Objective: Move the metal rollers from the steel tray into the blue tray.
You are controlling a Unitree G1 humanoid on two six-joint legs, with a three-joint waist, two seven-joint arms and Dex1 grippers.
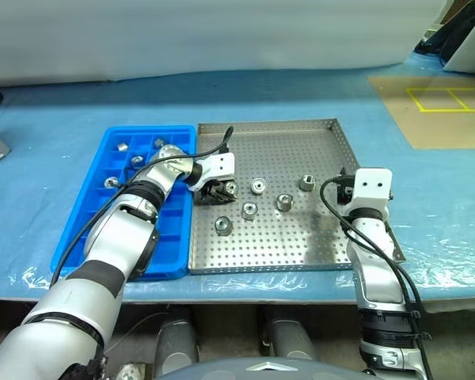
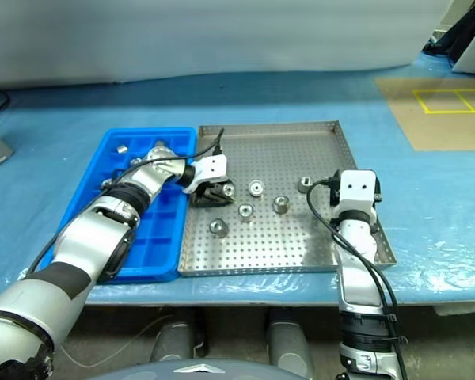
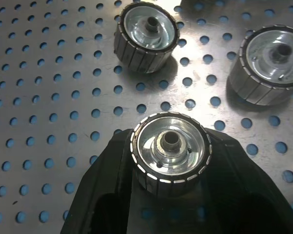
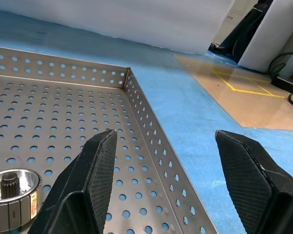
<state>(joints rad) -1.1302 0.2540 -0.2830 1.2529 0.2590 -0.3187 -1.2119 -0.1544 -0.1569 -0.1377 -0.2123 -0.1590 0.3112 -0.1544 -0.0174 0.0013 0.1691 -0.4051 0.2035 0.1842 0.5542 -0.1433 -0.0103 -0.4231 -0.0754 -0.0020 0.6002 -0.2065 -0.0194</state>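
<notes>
One metal roller (image 3: pixel 170 155) sits between the black fingers (image 3: pixel 112 195) of the left gripper (image 1: pixel 219 192), which is clamped on it near the left edge of the steel tray (image 1: pixel 332 127). The roller stands on end on the perforated floor, its bore pointing up. Five more rollers lie loose on the tray, four to the right of it and one in front of it, the nearest (image 1: pixel 258 186) just beside. The blue tray (image 1: pixel 87 214) lies directly to the left, touching the steel tray's rim, with several rollers already in its far compartments. So the carry goes left over the rim, and the left arm is the one placed for it. The right gripper (image 4: pixel 161 180) hovers wide and empty by the steel tray's right rim, above its perforated floor.
</notes>
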